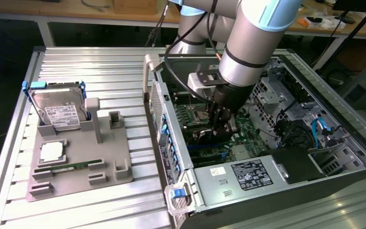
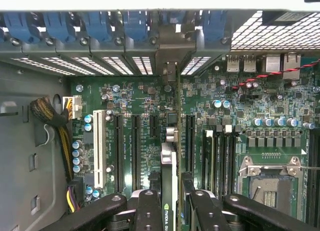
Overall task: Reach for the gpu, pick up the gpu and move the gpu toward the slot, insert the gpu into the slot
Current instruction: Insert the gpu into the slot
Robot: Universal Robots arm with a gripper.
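Observation:
My gripper (image 1: 216, 128) is down inside the open computer case (image 1: 170, 143), shut on the gpu (image 1: 203, 138). In the wrist view the gpu (image 2: 169, 191) stands on edge between my two black fingers (image 2: 148, 213), seen from above as a thin dark card with a green logo. Its silver bracket end (image 2: 170, 71) reaches the rear wall of the case, by the vented slot covers. The card stands over the green motherboard (image 2: 240, 106), in line with the long connector strips (image 2: 136, 151) either side. The slot is hidden beneath the card. I cannot tell whether the card's edge touches it.
A white connector strip (image 2: 99, 148), memory strips (image 2: 220, 156) and the processor socket (image 2: 272, 183) lie around the card. A cable bundle (image 2: 50, 116) hangs at the case wall. Outside the case, a grey holder (image 1: 75, 162) carries a hard drive (image 1: 59, 112) and a memory stick (image 1: 68, 167).

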